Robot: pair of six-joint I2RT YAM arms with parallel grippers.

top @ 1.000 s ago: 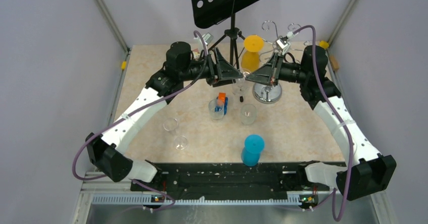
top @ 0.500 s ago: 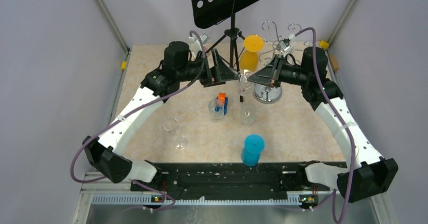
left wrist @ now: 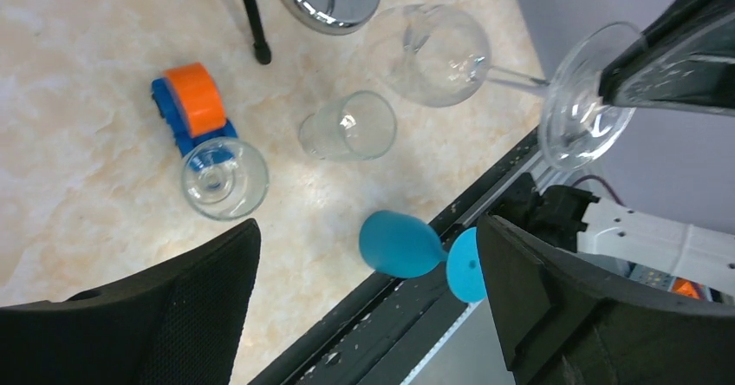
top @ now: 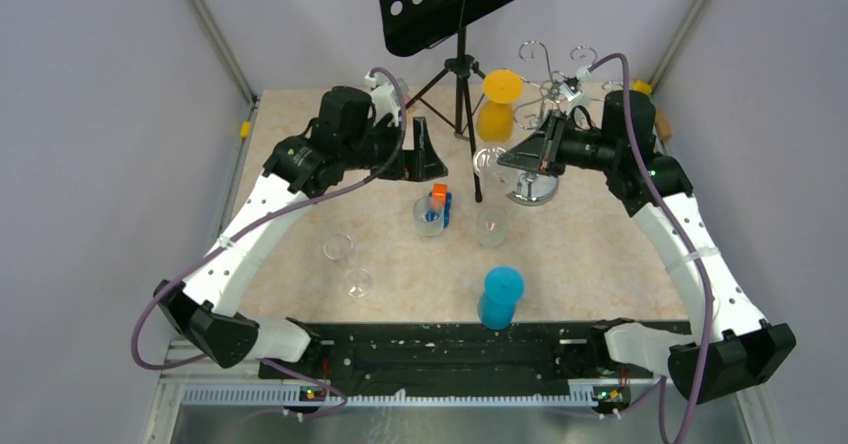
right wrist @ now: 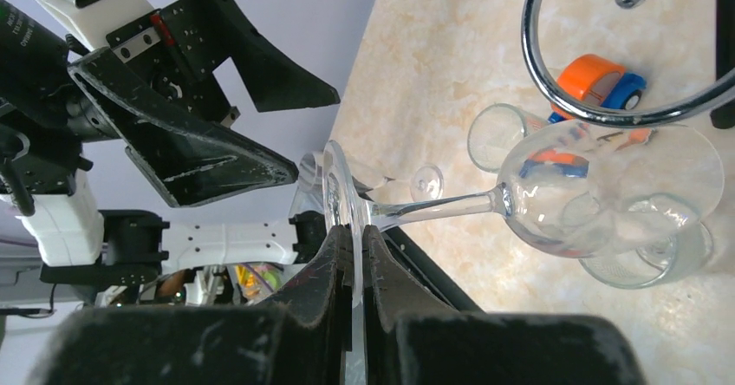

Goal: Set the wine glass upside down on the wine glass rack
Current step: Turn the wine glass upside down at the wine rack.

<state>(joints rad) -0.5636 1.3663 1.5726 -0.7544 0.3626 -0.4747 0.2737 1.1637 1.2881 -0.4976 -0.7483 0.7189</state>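
Left gripper (left wrist: 368, 229) withdrew, apparently clear; right gripper (right wrist: 354, 239) pinches wine glass (right wrist: 598, 185) foot.

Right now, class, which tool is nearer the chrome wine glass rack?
Right. The right tool, pinching the wine glass by its foot, hangs close beside the rack; the left tool stands open farther left.
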